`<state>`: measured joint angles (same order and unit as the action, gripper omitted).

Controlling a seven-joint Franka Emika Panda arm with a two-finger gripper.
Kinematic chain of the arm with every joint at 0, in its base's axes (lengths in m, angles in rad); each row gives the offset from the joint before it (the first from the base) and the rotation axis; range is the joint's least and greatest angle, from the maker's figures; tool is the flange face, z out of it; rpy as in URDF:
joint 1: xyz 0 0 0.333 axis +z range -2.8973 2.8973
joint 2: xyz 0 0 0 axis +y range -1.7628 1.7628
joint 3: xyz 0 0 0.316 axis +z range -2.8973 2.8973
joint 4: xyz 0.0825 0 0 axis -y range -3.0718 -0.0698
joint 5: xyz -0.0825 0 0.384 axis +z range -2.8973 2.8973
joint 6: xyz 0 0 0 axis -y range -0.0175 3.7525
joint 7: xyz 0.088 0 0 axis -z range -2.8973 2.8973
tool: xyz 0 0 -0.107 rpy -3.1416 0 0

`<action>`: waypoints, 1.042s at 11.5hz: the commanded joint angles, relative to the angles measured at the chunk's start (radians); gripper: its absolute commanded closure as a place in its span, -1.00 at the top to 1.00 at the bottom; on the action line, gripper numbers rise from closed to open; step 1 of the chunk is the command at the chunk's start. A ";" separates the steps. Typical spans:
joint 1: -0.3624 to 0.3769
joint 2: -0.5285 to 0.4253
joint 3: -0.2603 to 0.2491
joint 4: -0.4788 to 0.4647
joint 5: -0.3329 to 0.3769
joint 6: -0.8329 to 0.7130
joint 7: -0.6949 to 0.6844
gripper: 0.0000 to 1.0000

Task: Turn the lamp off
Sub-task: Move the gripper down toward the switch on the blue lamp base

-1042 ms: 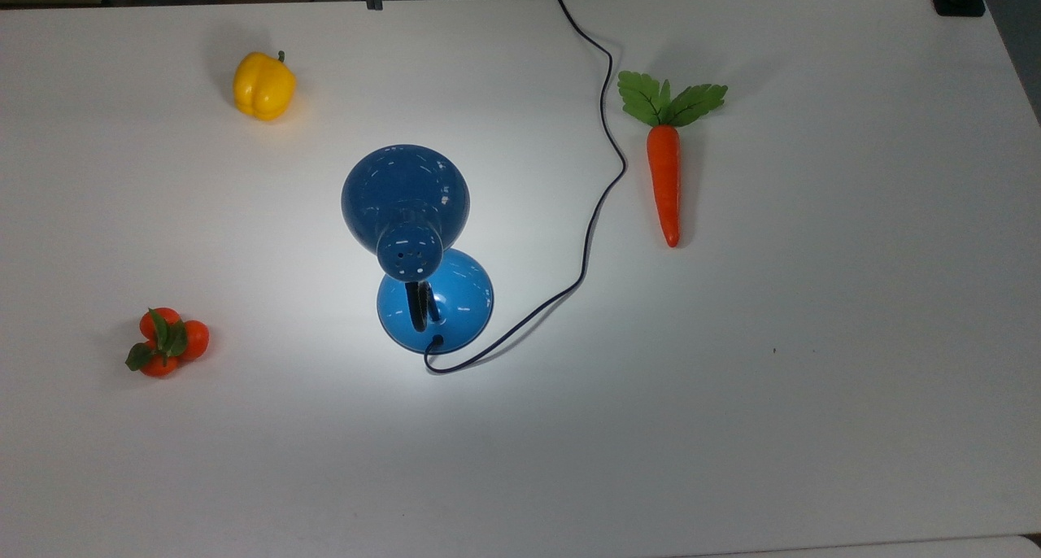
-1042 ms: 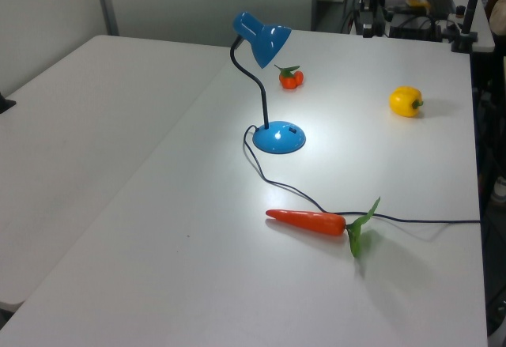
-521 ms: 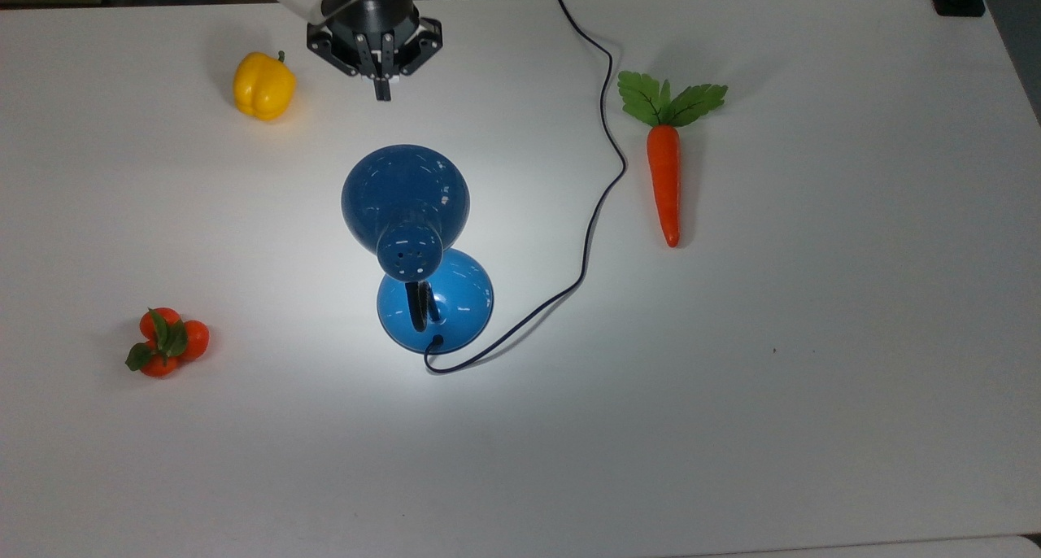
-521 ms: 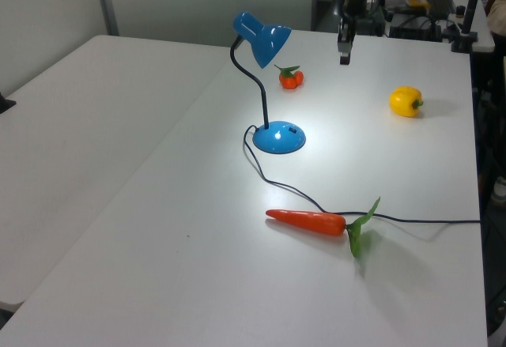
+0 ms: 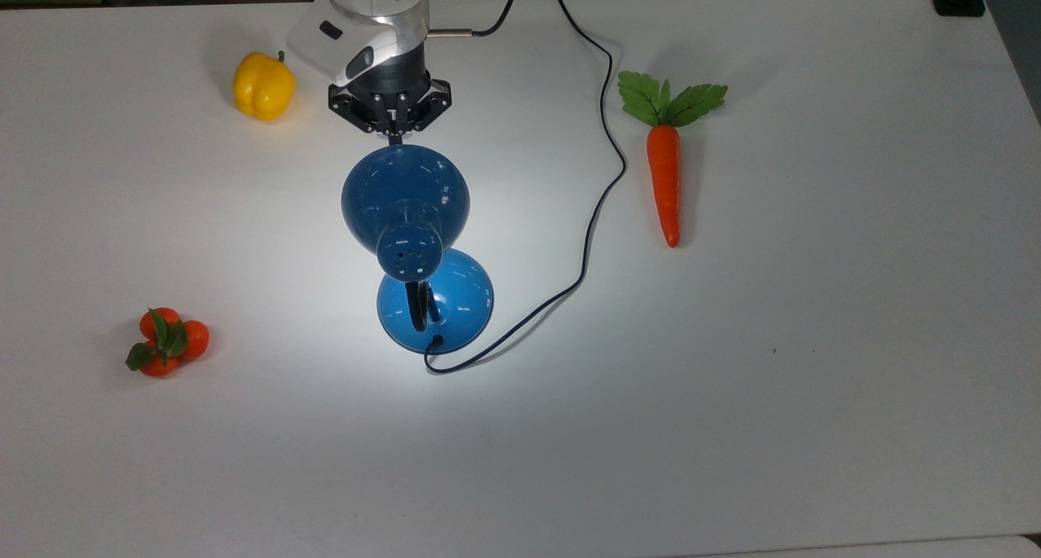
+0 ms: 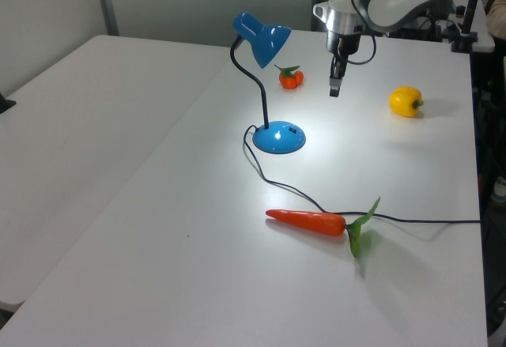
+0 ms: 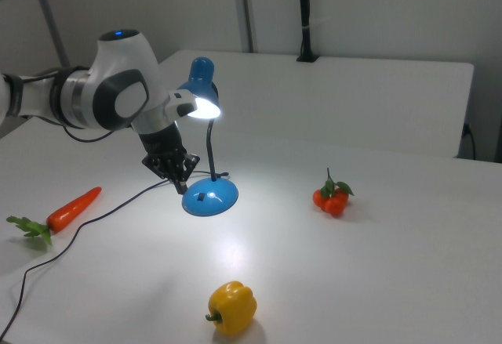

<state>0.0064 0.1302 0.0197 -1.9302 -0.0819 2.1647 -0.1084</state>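
The robot is a white, glossy arm of rounded, bulbous segments (image 7: pixel 118 89) joined by grey bands, with a small blue light glowing on top of the large round joint in the right view. Its wrist narrows to a pale cylinder (image 6: pixel 341 21) above a dark grey collar. A flat white block with small dark marks (image 5: pixel 329 41) sits on the side of the wrist in the top view. A thin black cable (image 5: pixel 496 17) leaves a silver plug beside the wrist. The black metal two-finger gripper (image 5: pixel 394 132) has an angular body and slim fingers.
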 commanded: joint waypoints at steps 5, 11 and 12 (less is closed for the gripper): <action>0.020 0.127 -0.003 -0.075 0.010 0.375 -0.007 -1.00; 0.047 0.219 -0.003 -0.062 0.010 0.570 -0.001 -1.00; 0.046 0.221 -0.003 -0.062 0.010 0.580 -0.001 -1.00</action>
<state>0.0452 0.3369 0.0225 -1.9947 -0.0819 2.6950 -0.1082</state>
